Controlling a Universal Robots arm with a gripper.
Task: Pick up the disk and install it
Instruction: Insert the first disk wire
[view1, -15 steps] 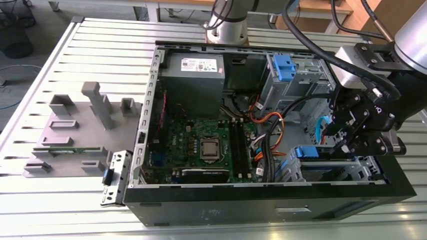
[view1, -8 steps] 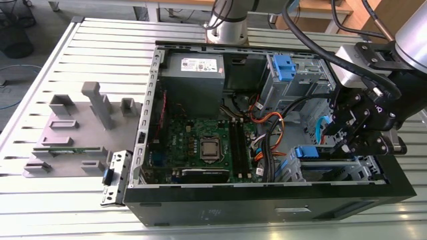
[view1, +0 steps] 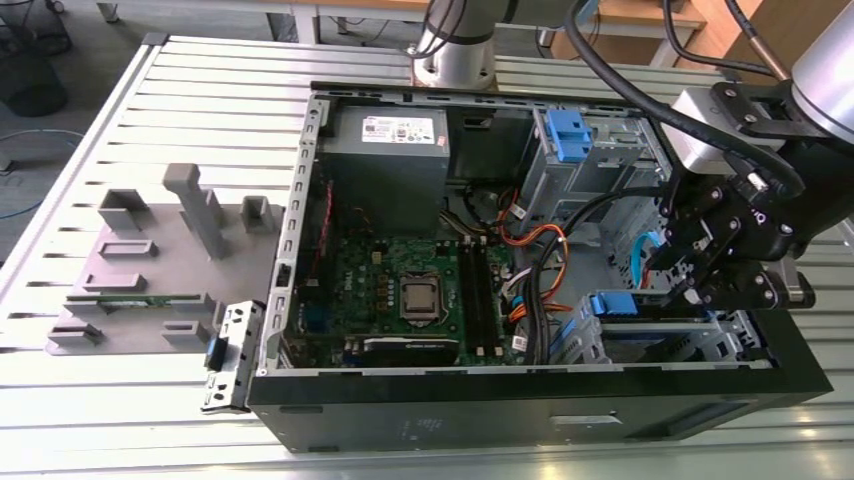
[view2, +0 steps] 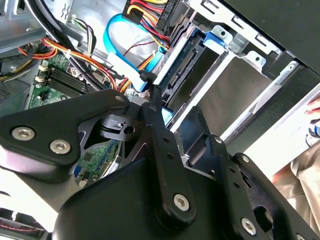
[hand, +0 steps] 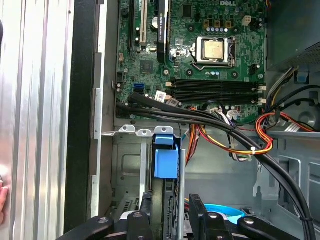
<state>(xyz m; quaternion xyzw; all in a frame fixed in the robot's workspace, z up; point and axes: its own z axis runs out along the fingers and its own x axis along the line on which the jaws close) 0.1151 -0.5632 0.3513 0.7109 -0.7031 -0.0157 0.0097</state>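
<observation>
Exterior view is showing the gripper (view1: 705, 292) hanging over the drive bay (view1: 694, 325) at the 4 o'clock corner of the computer case (view1: 534, 400), where the disk (view1: 618, 304) is standing on edge (presumably so its blue rails are riding the guides), jaws straddling it, clamped or not I cannot tell.

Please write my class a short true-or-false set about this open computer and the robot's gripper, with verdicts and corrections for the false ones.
1. The computer case lies open, with its motherboard exposed. True.
2. The gripper hangs well outside the case. False: it reaches into the case at the drive cage, on the exterior view's right.
3. The disk, with its blue rail, sits in the drive cage right by the gripper. True.
4. A cooler covers the processor. False: the processor is bare in its socket.
</observation>
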